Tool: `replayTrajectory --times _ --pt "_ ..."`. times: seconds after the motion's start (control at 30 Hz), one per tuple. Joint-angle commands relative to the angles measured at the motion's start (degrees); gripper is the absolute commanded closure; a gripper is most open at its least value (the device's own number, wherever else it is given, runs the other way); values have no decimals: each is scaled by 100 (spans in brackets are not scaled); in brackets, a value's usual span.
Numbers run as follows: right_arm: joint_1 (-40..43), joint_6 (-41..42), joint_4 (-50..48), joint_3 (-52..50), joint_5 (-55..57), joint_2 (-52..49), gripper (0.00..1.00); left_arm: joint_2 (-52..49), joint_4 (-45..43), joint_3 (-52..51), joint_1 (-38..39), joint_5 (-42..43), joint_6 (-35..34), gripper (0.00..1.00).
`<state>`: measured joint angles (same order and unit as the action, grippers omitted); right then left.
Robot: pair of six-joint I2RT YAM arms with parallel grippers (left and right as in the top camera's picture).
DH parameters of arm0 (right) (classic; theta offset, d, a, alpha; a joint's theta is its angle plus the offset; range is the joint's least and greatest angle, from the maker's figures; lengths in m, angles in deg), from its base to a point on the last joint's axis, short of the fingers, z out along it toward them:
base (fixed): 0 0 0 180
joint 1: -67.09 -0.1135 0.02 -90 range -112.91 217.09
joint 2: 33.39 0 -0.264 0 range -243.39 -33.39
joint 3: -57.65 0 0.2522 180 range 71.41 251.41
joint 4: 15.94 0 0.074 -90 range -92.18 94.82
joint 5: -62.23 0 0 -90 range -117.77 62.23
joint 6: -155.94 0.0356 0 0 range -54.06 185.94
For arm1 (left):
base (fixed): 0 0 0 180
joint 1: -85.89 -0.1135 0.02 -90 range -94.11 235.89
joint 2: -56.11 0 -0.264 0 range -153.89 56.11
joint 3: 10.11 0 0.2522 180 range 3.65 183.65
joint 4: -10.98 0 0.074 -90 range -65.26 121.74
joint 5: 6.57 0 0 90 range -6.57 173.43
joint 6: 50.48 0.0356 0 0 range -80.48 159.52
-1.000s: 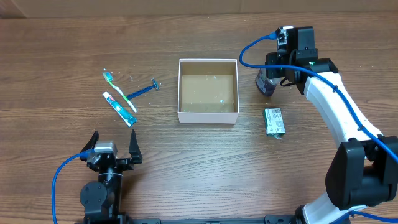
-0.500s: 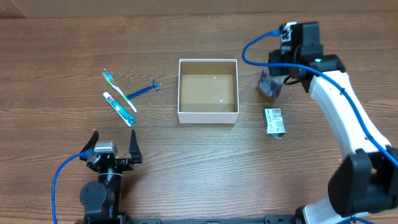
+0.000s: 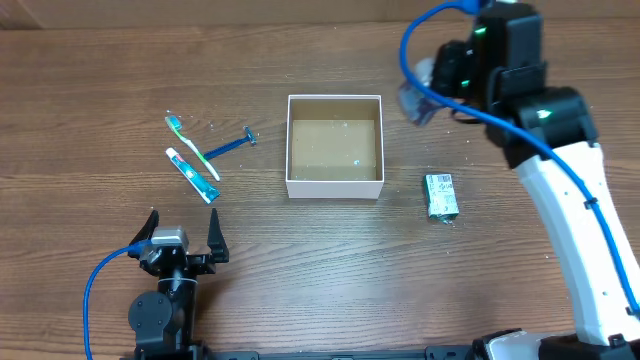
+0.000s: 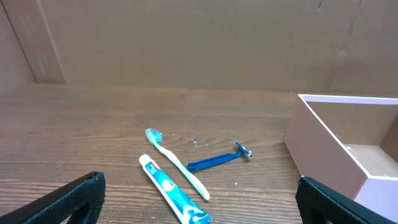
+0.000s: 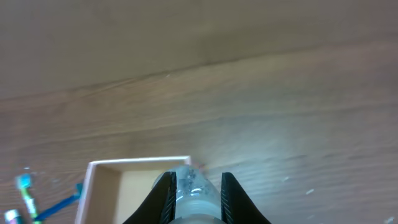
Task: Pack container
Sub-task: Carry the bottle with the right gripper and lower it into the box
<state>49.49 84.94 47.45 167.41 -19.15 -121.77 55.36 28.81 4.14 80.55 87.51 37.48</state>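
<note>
Lettering on toothpaste tube (image 4: pixel 174 198) illegible

Desk (image 3: pixel 300 270): dark brown wood-grain top, a few fine white specks on it. Ahead of the left gripper (image 3: pixel 182 232), past the far edge, stands a tan cardboard wall (image 4: pixel 186 43) with faint creases and seams. A side panel (image 4: pixel 18 50) meets it at that gripper's far left. Light even, diffuse. Pale glare patch (image 5: pixel 249 137) on the wood ahead-right of the right gripper (image 5: pixel 194 186).
</note>
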Motion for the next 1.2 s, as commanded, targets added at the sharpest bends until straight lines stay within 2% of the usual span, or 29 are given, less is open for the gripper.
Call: replayTrajectory --times 0.0,0.07,0.27,0.5,0.77,1.17 --pt "-649 984 -157 216 702 -57 96 50 7 -22 -22 -20 -96 0" --pt "-1119 1281 -240 216 1071 -262 96 50 7 -22 -22 -20 -96 0" --pt "-1665 1731 -448 216 1600 -890 96 50 7 -22 -22 -20 -94 0" --pt "-1770 1921 -920 216 1600 -1639 96 50 7 -22 -22 -20 -96 0" --pt "-1770 1915 -1526 216 1600 -1886 96 50 7 -22 -22 -20 -96 0" --pt "-1989 1919 -1661 216 1574 -2363 96 50 7 -22 -22 -20 -94 0"
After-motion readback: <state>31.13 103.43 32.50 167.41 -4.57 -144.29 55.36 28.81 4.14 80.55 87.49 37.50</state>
